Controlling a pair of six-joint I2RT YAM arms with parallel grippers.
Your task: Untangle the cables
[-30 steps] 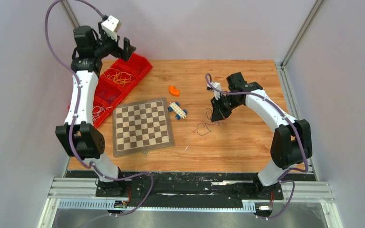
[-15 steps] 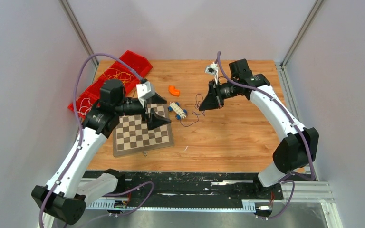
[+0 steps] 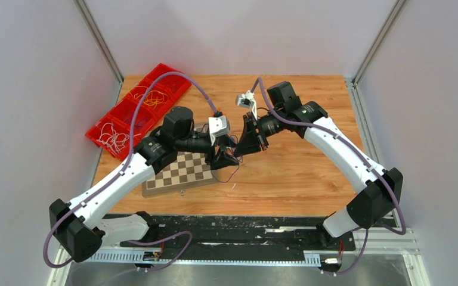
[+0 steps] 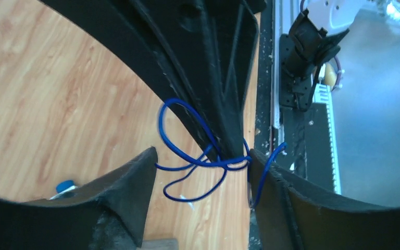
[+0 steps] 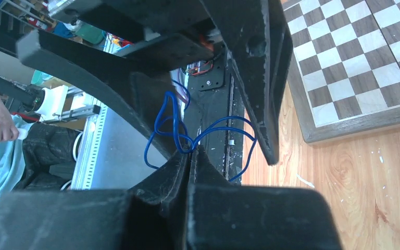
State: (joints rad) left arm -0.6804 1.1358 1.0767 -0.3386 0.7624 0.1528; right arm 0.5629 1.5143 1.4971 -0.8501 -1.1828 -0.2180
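A thin blue cable (image 4: 203, 164) hangs in loose loops above the wooden table, with a dark loop (image 3: 237, 170) dangling below both grippers. My right gripper (image 5: 190, 151) is shut on the cable (image 5: 173, 122), pinching it at the fingertips. My left gripper (image 4: 202, 153) is open, its fingers (image 4: 135, 182) standing either side of the cable and of the right gripper's tips. The two grippers meet over the board's right edge, the left gripper (image 3: 225, 157) just left of the right gripper (image 3: 239, 150). More cables, yellow-orange (image 3: 149, 97) and white (image 3: 114, 140), lie in the red bins.
A row of red bins (image 3: 132, 122) sits at the table's far left. A chessboard (image 3: 182, 171) lies under the left arm, also seen in the right wrist view (image 5: 359, 67). A small orange piece (image 3: 217, 112) peeks out behind the left wrist.
My left arm swung from the red bins across the chessboard to the cable, and its jaws narrowed a little. My right arm lifted the cable off the table and carried it left.
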